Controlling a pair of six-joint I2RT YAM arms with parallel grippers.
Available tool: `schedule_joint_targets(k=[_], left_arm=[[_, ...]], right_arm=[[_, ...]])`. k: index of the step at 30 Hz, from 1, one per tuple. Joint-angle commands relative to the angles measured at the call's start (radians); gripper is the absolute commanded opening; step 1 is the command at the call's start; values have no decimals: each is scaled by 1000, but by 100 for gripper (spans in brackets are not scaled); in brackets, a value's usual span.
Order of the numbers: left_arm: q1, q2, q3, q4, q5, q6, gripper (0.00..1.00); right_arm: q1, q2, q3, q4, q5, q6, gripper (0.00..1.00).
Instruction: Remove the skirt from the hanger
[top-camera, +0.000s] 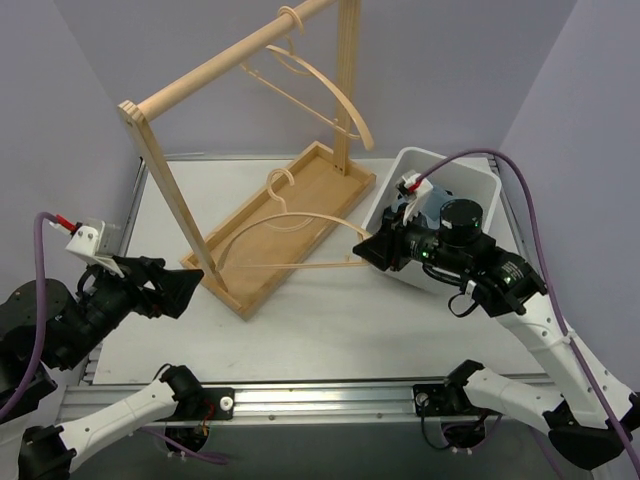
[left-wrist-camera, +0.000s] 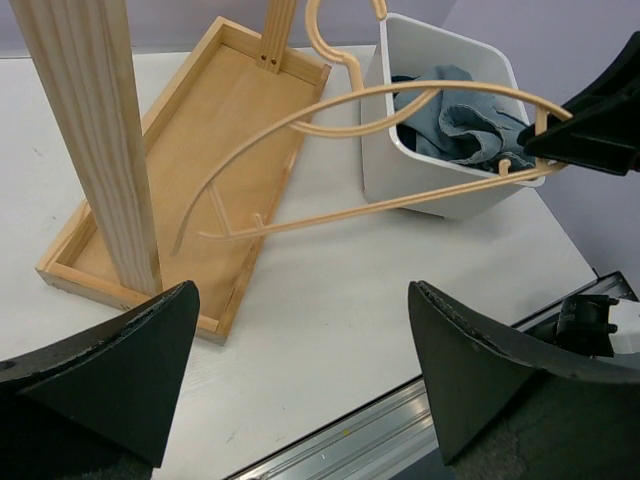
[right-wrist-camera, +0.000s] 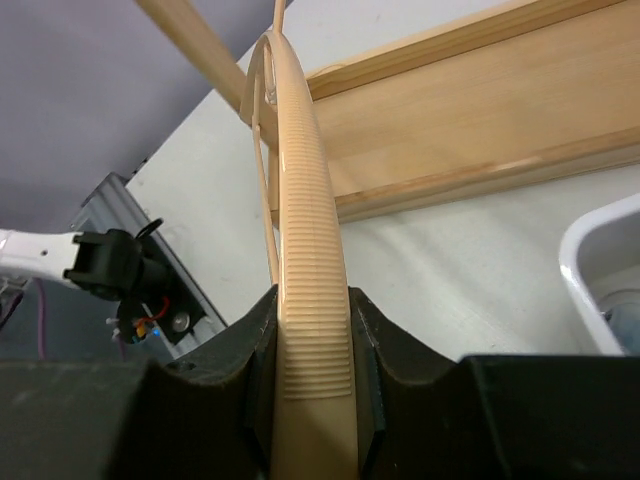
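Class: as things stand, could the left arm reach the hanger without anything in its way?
Probably yes. The left gripper is open and aimed at the hanger, bare table between them; only the rack post stands off to one side.

Pale wooden hanger (top-camera: 290, 225) with curved, ribbed shoulders and a round hook: bare, tilted, one shoulder end clamped between the jaws of the right tool (top-camera: 372, 248), the other end reaching over the wooden tray. Grey-blue denim skirt (left-wrist-camera: 455, 115): crumpled in a heap inside the white plastic bin, off the hanger, partly under its raised arm.
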Motion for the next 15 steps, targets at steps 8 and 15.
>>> schedule_joint_targets(k=[8,15], left_arm=[[-2,-43,-110,80,7,4,94],[-2,-47,-163,85,39,15,94]], right_arm=[[11,204,258,68,180,-48,0],[48,416,447,174,231,-39,0]])
